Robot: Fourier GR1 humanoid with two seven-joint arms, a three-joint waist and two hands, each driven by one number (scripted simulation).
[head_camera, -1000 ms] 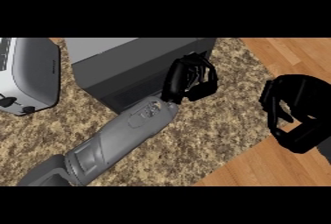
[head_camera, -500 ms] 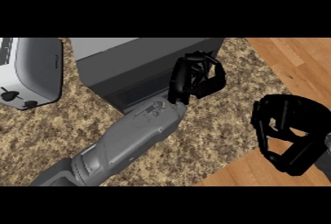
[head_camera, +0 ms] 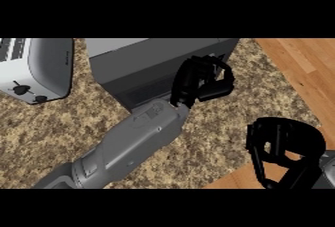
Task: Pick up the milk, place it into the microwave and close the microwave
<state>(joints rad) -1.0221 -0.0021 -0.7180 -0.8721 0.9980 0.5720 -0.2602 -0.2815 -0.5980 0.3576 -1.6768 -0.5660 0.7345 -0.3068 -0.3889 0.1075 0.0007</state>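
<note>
The microwave [head_camera: 150, 62] is a dark grey box at the top middle of the head view, and I cannot tell how its door stands. No milk shows anywhere. My left forearm runs up from the lower left, and my left hand [head_camera: 200, 82] lies against the microwave's right front corner. Its fingers are loosely bent and nothing sits between them. My right hand [head_camera: 285, 148] hangs at the lower right, off the counter's edge above the wooden floor, fingers relaxed and holding nothing.
A silver toaster [head_camera: 36, 66] stands at the left edge, beside the microwave. The speckled stone counter [head_camera: 216, 142] ends diagonally at the right, where the wooden floor [head_camera: 304, 66] begins.
My right hand has drifted left and down toward the view's lower right corner. My left hand stays at the microwave's corner, shifted only slightly.
</note>
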